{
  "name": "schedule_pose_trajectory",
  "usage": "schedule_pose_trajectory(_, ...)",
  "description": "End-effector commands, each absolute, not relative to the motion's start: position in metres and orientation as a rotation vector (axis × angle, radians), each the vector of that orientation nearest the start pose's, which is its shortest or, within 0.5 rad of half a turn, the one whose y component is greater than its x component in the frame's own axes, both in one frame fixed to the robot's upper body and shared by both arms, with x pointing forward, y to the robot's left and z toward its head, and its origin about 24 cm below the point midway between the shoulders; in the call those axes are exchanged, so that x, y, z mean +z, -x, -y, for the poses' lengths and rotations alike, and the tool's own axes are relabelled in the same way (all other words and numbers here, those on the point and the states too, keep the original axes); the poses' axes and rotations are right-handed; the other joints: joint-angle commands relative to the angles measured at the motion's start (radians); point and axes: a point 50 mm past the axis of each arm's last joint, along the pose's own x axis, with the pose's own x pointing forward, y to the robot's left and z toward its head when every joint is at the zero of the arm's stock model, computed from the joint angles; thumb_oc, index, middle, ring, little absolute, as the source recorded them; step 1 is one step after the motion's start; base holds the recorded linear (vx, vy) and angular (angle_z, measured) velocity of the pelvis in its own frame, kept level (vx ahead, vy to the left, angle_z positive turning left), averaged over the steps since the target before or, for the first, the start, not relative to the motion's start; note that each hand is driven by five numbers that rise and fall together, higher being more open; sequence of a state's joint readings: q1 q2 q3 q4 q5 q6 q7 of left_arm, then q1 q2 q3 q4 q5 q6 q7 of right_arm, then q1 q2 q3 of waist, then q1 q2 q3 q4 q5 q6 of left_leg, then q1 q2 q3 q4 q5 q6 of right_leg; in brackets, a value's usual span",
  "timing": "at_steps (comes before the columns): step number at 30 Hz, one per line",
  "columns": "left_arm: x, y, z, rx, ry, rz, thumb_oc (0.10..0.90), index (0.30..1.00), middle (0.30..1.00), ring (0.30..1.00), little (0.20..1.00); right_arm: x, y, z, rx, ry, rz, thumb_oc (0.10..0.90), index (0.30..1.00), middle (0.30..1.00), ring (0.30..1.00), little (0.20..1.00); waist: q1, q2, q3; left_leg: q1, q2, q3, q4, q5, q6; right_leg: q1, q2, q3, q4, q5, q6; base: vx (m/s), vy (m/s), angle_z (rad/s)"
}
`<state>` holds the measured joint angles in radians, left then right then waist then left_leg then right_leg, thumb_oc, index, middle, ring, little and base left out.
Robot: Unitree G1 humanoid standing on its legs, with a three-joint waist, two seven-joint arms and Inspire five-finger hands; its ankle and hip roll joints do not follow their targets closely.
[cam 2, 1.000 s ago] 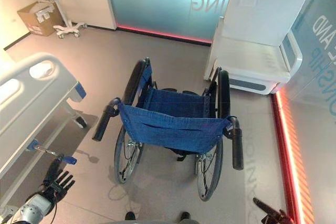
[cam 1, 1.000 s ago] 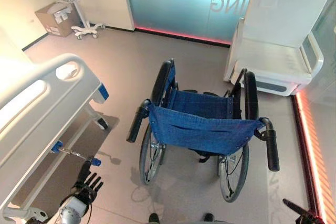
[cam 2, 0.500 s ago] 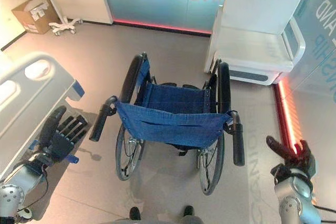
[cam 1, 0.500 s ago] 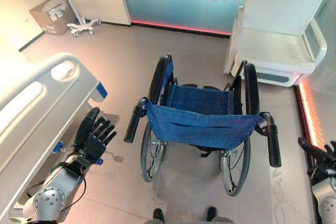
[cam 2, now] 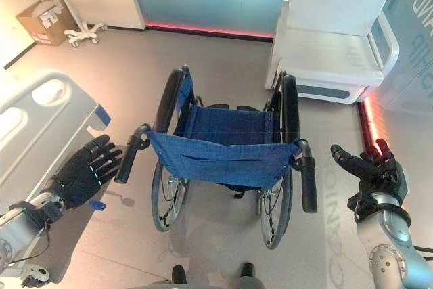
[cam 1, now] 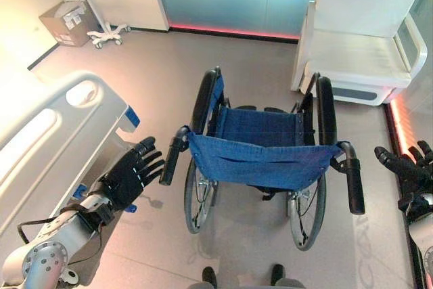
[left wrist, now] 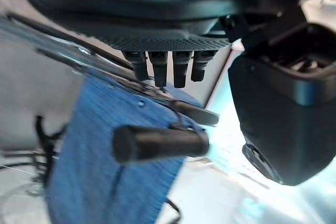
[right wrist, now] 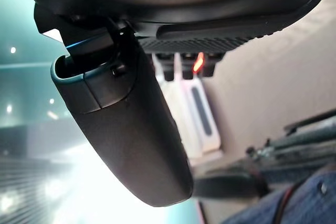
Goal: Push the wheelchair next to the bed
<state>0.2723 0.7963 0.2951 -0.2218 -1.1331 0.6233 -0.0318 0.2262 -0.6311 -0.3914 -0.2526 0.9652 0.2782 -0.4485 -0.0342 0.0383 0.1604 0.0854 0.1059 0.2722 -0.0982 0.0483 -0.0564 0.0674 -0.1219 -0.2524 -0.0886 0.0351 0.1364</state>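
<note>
**Both hands spread beside the wheelchair's push handles, nothing gripped**

Wheelchair (cam 1: 262, 160) stands mid-floor, back toward the camera, blue sling backrest across, seat facing away toward the glass wall. Bed (cam 1: 47, 133) lies to the robot's left, its white footboard corner nearest the chair. A strip of bare floor (cam 1: 155, 86) separates bed edge and the chair's left wheel; the two are apart, not touching.

Left hand (cam 1: 128, 175) hovers in that gap, fingers straight and spread, palm turned toward the left push handle (cam 1: 173, 156). Fingertips are just beside the handle; contact can't be confirmed from the head views. In the left wrist view the handle (left wrist: 160, 142) sits past the straight fingers (left wrist: 167, 69), not enclosed by them.

Right hand (cam 2: 371, 170) is out to the right of the right push handle (cam 2: 308, 184), fingers spread, holding nothing, with a clear gap between hand and handle. The right wrist view shows the thumb (right wrist: 126, 129) standing off, with the blue backrest at a corner of the view.

White armchair (cam 1: 362, 45) stands ahead-right, near the chair's right armrest, so room is tight on that side. A red light strip (cam 1: 396, 140) runs along the right wall base. Open floor lies ahead-left toward the glass wall. Cardboard box (cam 1: 66, 22) and a wheeled white stand (cam 1: 101, 28) sit in the far left corner, well apart from the wheelchair.
</note>
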Motion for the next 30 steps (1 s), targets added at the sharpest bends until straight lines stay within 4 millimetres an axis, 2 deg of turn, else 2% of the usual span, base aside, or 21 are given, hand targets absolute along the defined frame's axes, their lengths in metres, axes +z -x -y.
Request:
schedule_pose_trajectory(1,0.142,-0.208,-0.311,-0.095,0.104,-0.345,0.8,0.9,0.9,0.9,0.9,0.195,-0.203,0.327,-0.435,-0.195,0.246,0.8,0.9,0.9,0.9,0.9,-0.001,0.004,-0.037,0.002,0.003,0.025,0.011,-0.034,-0.022,0.006,-0.034,-0.027,0.03,-0.016,0.028,-0.01,0.01,-0.04)
schedule_pose_trajectory(6,0.158,-0.206,-0.309,-0.157,-0.003,-0.34,0.8,0.9,0.9,0.9,0.9,0.209,-0.201,0.318,-0.391,-0.144,0.28,0.8,0.9,0.9,0.9,0.9,-0.001,0.005,-0.035,-0.003,0.002,0.031,0.011,-0.031,-0.023,0.0,-0.031,-0.028,0.035,-0.018,0.028,-0.01,0.004,0.0)
schedule_pose_trajectory(7,0.164,-0.205,-0.311,-0.141,-0.094,-0.343,0.8,0.9,0.9,0.9,0.9,0.214,-0.2,0.315,-0.372,-0.126,0.29,0.8,0.9,0.9,0.9,0.9,-0.002,0.005,-0.033,-0.004,0.002,0.033,0.011,-0.03,-0.023,-0.001,-0.028,-0.026,0.039,-0.02,0.027,0.0,0.0,0.0)
schedule_pose_trajectory(9,0.171,-0.204,-0.314,-0.112,-0.16,-0.343,0.8,0.9,0.9,0.9,0.9,0.219,-0.199,0.311,-0.343,-0.123,0.293,0.8,0.9,0.9,0.9,0.9,-0.003,0.004,-0.033,-0.006,0.001,0.033,0.011,-0.028,-0.023,-0.002,-0.027,-0.025,0.041,-0.021,0.027,-0.02,0.008,0.0)
schedule_pose_trajectory(15,0.188,-0.208,-0.309,-0.155,-0.165,-0.249,0.8,0.9,0.9,0.9,0.9,0.221,-0.202,0.301,-0.288,-0.129,0.291,0.8,0.9,0.9,0.9,0.9,0.005,-0.001,-0.033,-0.01,-0.002,0.032,0.011,-0.027,-0.023,0.002,-0.025,-0.032,0.038,-0.023,0.025,0.0,0.0,0.0)
schedule_pose_trajectory(20,0.19,-0.209,-0.302,-0.147,-0.109,-0.197,0.8,0.9,0.9,0.9,0.9,0.216,-0.202,0.298,-0.232,-0.144,0.276,0.8,0.9,0.9,0.9,0.9,0.006,-0.006,-0.034,-0.012,-0.001,0.035,0.011,-0.028,-0.022,0.002,-0.02,-0.039,0.048,-0.033,0.022,0.0,0.0,0.0)
schedule_pose_trajectory(23,0.183,-0.212,-0.302,-0.099,0.007,-0.196,0.8,0.9,0.9,0.9,0.9,0.211,-0.204,0.297,-0.209,-0.154,0.263,0.8,0.9,0.9,0.9,0.9,0.002,-0.011,-0.03,-0.015,-0.002,0.034,0.011,-0.027,-0.022,-0.001,-0.018,-0.038,0.054,-0.037,0.019,0.0,0.0,0.0)
schedule_pose_trajectory(25,0.178,-0.214,-0.303,-0.101,0.015,-0.21,0.8,0.9,0.9,0.9,0.9,0.209,-0.205,0.297,-0.209,-0.156,0.256,0.8,0.9,0.9,0.9,0.9,0.0,-0.012,-0.03,-0.016,-0.003,0.035,0.011,-0.027,-0.022,-0.001,-0.017,-0.037,0.055,-0.039,0.018,0.0,0.0,0.0)
schedule_pose_trajectory(30,0.173,-0.215,-0.292,-0.21,-0.014,-0.252,0.8,0.9,0.9,0.9,0.9,0.211,-0.207,0.297,-0.216,-0.14,0.243,0.8,0.9,0.9,0.9,0.9,-0.005,-0.01,-0.022,-0.024,-0.004,0.036,0.011,-0.022,-0.02,-0.015,-0.01,-0.03,0.071,-0.045,0.014,0.0,0.0,0.0)
